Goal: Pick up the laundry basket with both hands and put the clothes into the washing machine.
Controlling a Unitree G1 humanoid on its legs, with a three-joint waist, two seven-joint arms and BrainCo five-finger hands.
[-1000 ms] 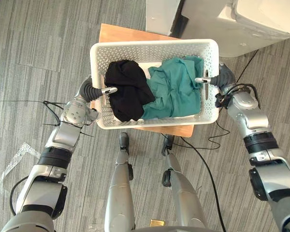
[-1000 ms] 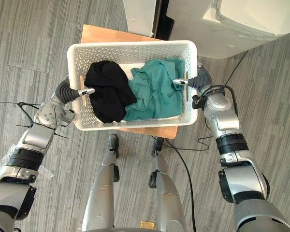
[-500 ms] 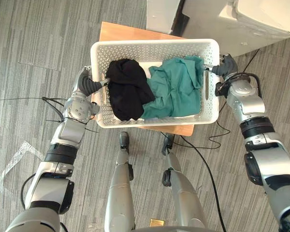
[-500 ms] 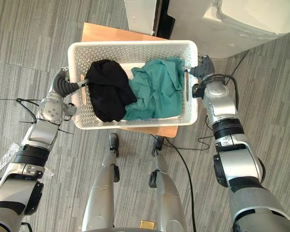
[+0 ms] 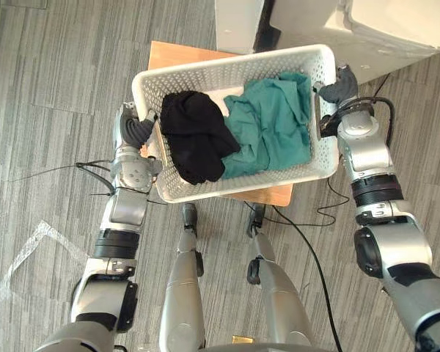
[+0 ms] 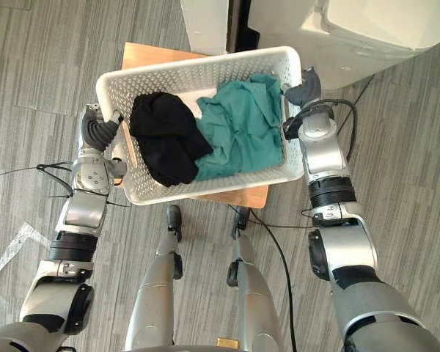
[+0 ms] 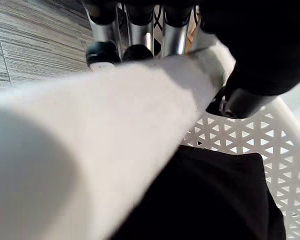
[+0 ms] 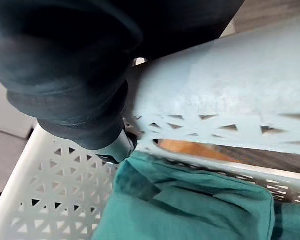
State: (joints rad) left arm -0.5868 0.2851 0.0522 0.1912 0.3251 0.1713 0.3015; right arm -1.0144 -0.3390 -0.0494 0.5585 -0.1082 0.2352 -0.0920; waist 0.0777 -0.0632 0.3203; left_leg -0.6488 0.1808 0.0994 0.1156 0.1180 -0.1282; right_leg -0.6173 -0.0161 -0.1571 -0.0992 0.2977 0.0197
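Presently: laundry basket [image 5: 227, 70], frame centre, tilted above wooden table [image 5: 177, 53].
We log left hand [image 5: 136, 130] and right hand [image 5: 339, 84] each clamped on a side rim (thumbs inside the wall); contents: black garment [image 5: 194, 136], teal garment [image 5: 273, 128]; washing machine [image 5: 396, 29] upper right.

Turning the laundry basket [image 5: 235, 187] out of square with the wooden table [image 5: 177, 55], swinging its right end up toward the washing machine [image 5: 381, 29]. Shifting the left hand [image 5: 136, 130] and the right hand [image 5: 339, 84] farther forward on the basket's ends, pulling both elbows in closer to the body. Carrying the black garment [image 5: 194, 136] and the teal garment [image 5: 268, 128] round with the turn.
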